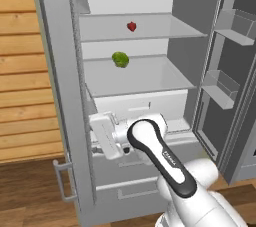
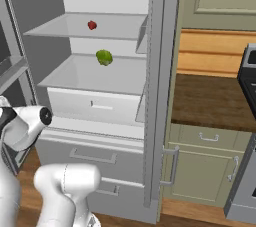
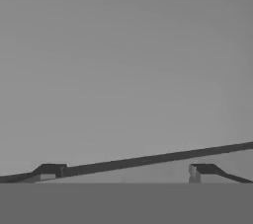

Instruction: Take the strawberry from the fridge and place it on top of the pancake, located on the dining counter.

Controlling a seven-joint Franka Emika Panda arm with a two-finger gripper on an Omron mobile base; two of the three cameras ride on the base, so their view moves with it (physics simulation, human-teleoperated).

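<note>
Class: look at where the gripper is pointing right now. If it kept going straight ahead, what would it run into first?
Most likely the fridge's grey door panel; the gripper, jaws open, faces a plain grey surface, though depth is unclear.

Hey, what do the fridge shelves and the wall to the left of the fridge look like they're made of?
Fridge shelves: pale, smooth and slightly see-through, so probably glass or clear plastic, though the render leaves it open. Wall: warm orange-brown horizontal planks with visible seams and grain, apparently matte wood.

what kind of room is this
A kitchen, rendered rather than real: an open fridge with a strawberry on a shelf, a wooden counter over green cabinets, and a stove at the right edge.
</note>
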